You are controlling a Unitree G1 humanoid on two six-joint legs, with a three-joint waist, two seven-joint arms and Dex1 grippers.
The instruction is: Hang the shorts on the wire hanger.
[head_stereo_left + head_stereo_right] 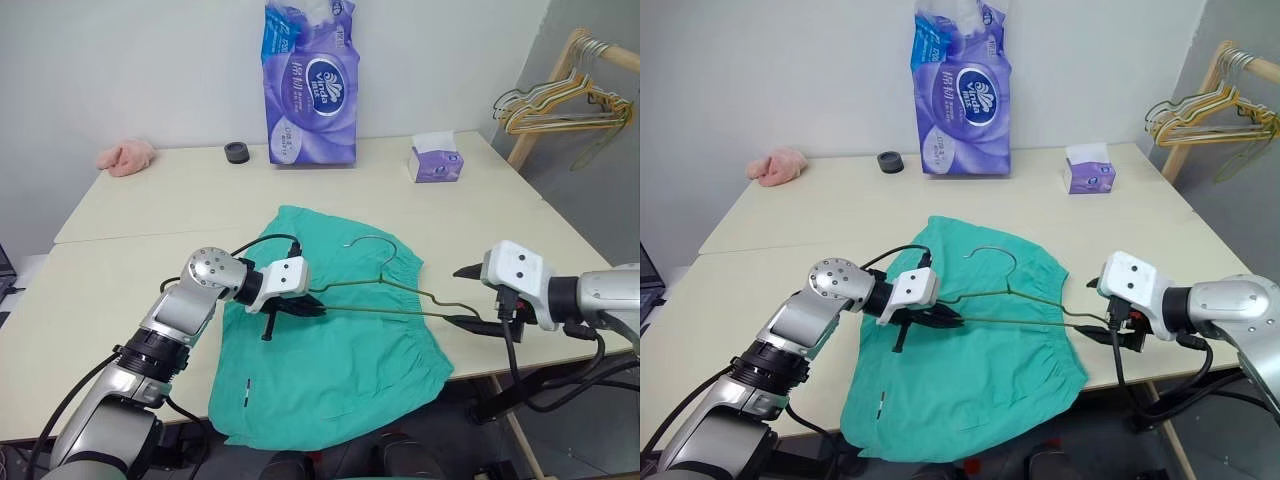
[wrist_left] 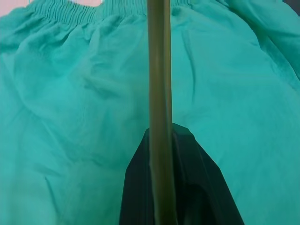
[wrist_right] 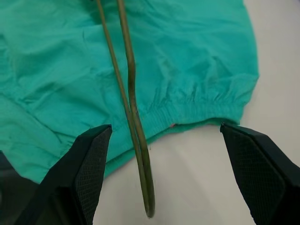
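Observation:
The teal-green shorts (image 1: 330,375) lie spread on the table, with the gathered waistband toward the right front edge. The thin olive-gold wire hanger (image 1: 385,287) hovers just over them, its hook (image 1: 372,243) pointing to the far side. My left gripper (image 1: 303,305) is shut on the hanger's left end, and the wire (image 2: 159,84) runs out from between its black fingers. My right gripper (image 3: 165,127) stands open around the hanger's right tip (image 3: 143,187). Its fingers (image 3: 89,164) sit well apart on either side of the wire without touching it.
At the back of the table (image 1: 120,290) stand a tall purple tissue pack (image 1: 310,85), a small tissue box (image 1: 435,162), a black ring (image 1: 237,151) and a pink cloth lump (image 1: 127,156). A wooden rack with bunched hangers (image 1: 565,100) stands off the table's far right.

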